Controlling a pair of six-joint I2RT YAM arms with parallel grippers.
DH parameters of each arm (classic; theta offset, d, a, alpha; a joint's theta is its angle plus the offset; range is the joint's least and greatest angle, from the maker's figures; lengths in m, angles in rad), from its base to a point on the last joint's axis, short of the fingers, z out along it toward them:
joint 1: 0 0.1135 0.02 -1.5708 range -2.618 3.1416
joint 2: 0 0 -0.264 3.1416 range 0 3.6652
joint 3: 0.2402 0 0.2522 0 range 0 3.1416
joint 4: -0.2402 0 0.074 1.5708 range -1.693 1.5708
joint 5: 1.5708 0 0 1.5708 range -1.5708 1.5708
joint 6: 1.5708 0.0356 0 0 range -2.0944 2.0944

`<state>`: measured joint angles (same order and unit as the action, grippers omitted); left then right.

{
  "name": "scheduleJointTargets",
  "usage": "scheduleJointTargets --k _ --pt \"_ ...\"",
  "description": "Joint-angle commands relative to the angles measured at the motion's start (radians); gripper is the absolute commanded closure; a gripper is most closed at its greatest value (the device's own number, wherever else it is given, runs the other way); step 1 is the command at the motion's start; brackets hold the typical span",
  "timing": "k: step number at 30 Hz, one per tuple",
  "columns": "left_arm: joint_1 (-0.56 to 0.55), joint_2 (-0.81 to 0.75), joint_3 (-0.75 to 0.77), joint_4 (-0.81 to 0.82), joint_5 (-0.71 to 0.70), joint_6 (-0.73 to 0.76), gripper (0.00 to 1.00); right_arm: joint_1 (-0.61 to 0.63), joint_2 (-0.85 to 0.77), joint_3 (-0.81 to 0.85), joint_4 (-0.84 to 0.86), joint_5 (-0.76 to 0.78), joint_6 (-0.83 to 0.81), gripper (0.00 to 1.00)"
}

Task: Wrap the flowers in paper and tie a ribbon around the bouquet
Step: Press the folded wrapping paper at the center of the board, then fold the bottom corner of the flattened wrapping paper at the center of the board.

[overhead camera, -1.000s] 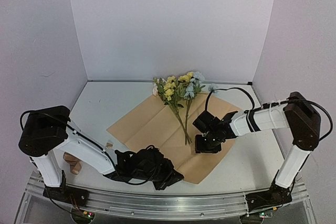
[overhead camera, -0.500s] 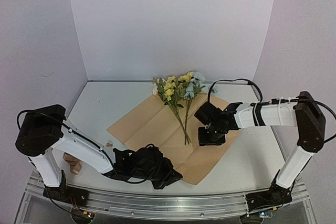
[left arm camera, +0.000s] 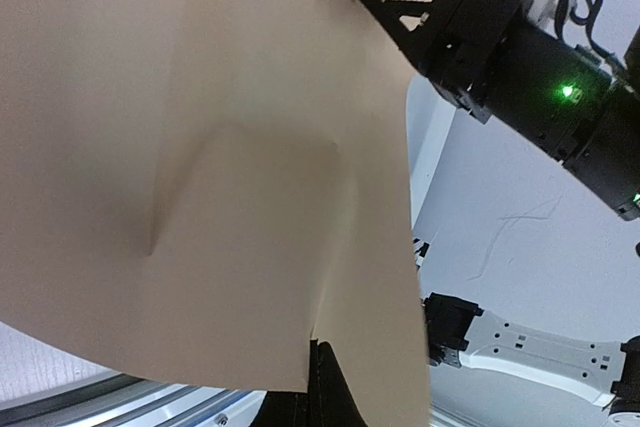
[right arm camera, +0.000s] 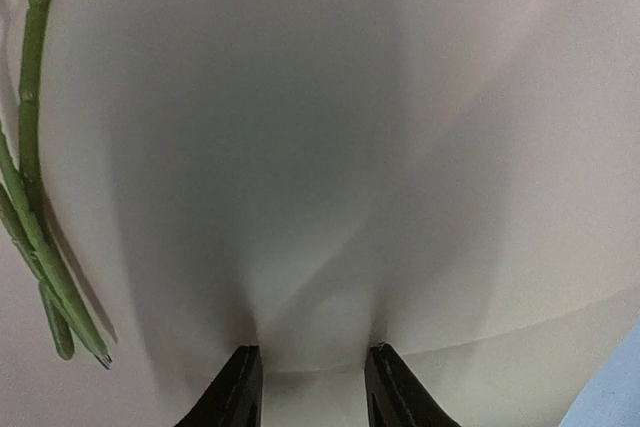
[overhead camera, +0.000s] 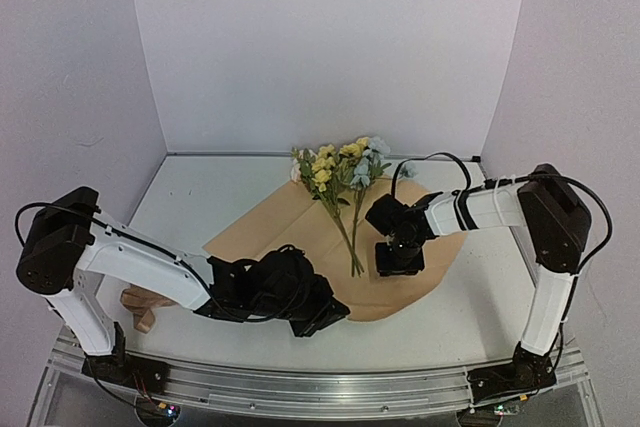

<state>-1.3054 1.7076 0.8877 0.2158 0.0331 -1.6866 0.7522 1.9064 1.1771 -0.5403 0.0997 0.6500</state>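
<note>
1. The paper (overhead camera: 290,237) lies tan face up in the middle of the frame. The flowers (overhead camera: 340,172) rest on its upper part with their stems pointing down toward the centre, which looks like a setup for rolling.
2. The left gripper (overhead camera: 322,315), at bottom centre, is clamped on the paper's near corner, apparently to fold it over the stems.
3. The right gripper (overhead camera: 398,265), just right of the stems, has its jaws partly apart and its tips pressed on the paper, probably to pin it down.
4. The ribbon (overhead camera: 140,309) lies at lower left, untouched.

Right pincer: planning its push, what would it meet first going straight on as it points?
The paper, just ahead of the right pincer; the flower stems probably lie off its line.
</note>
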Motion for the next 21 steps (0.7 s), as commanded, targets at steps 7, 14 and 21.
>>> scheduleJointTargets --k 7,14,21 --pt "0.079 -0.066 0.116 -0.129 -0.007 0.140 1.00 0.007 -0.051 -0.084 -0.026 -0.030 -0.004 0.67" --pt "0.176 -0.062 0.168 -0.172 0.046 0.213 1.00 -0.023 -0.178 -0.030 -0.078 0.003 -0.003 0.62" --pt "0.308 0.024 0.273 -0.206 0.184 0.332 1.00 -0.086 -0.258 0.088 -0.121 0.038 -0.013 0.47"
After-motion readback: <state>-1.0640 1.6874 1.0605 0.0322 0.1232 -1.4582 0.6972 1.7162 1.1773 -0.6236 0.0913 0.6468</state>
